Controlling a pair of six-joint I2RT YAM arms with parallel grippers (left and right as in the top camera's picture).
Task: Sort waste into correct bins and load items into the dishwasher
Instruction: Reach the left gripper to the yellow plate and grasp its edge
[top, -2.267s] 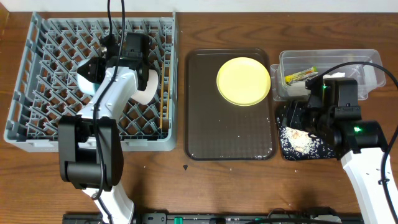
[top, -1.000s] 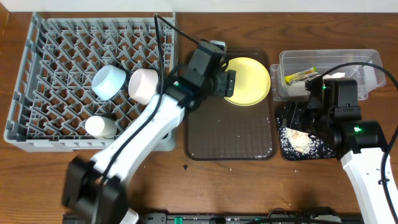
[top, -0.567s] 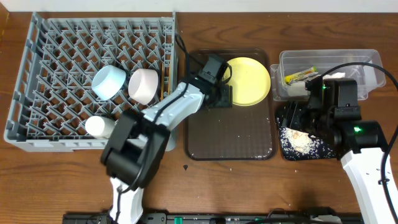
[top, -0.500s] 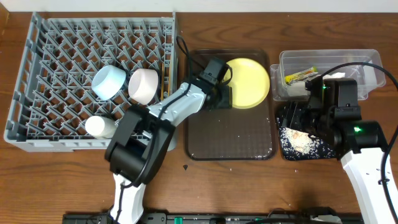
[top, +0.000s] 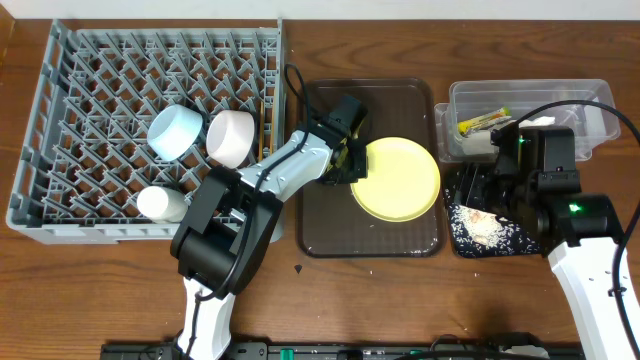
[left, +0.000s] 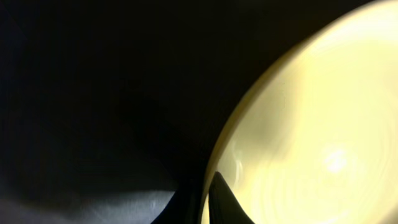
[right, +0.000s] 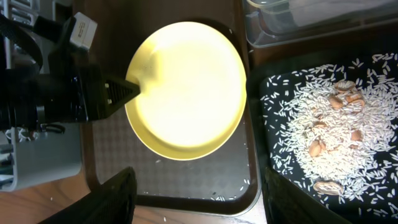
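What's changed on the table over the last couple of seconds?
The left gripper left the dish rack, crossed to the brown tray and closed on the rim of the yellow plate, which slid from the tray's far right corner toward its middle. The right arm and the clear tub stayed put.
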